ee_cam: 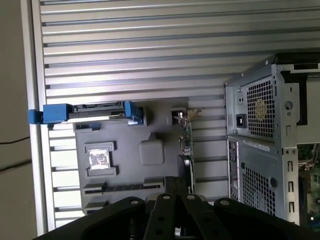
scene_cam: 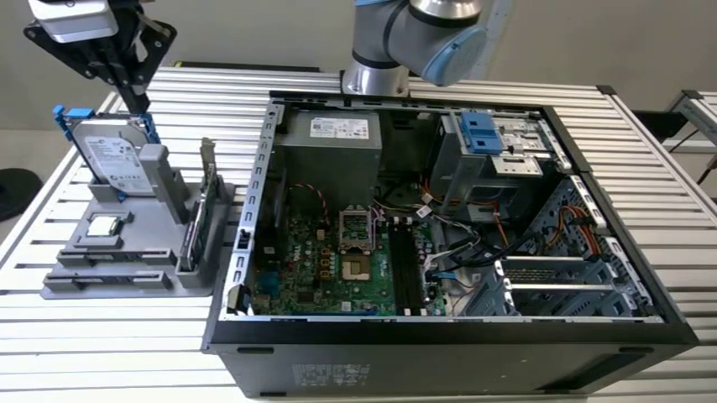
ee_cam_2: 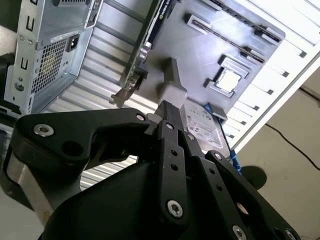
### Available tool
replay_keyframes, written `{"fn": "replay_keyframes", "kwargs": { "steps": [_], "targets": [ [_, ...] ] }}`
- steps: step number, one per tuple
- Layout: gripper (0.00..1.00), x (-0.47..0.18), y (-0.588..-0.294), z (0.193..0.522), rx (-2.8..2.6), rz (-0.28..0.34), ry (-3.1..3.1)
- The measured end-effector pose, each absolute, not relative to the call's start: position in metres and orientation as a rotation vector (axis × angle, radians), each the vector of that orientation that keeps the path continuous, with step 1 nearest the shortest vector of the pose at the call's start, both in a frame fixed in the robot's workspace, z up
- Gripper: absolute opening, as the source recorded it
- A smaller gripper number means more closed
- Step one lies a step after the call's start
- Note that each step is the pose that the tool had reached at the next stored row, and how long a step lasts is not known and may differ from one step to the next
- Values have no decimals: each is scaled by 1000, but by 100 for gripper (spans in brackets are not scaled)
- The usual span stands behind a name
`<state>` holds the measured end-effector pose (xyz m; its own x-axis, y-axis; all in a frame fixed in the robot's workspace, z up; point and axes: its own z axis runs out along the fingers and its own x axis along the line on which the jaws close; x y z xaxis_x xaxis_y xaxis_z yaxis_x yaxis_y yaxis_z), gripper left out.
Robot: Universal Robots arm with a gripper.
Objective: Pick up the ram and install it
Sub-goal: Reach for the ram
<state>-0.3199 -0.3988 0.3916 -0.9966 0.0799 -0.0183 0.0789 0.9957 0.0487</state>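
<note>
Ram (ee_cam: 125, 188), a slim dark stick, stands on edge in a slot of the gray parts holder (scene_cam: 67, 290), likely so fingers can pinch it from above. The gripper (scene_cam: 139, 107) hangs over the hard drive (scene_cam: 112, 159) at the holder's far end, well apart from the ram, fingers pressed together on nothing. Beside it, the computer case (scene_cam: 448, 332) lies open, its motherboard (scene_cam: 314, 252) facing up for access.

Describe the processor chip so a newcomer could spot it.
At the exterior view's left, a grey holder block sits beside the open computer case. On it, beside the upright hard drive, the processor chip lies flat: small, square and silver, unlike the standing parts nearby.
</note>
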Motion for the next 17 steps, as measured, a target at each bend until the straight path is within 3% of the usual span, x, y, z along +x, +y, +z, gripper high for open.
{"fn": "replay_keyframes", "kwargs": {
  "steps": [17],
  "targets": [
    [0, -349, -399, 392, 124, 75, 3119]
  ]
}}
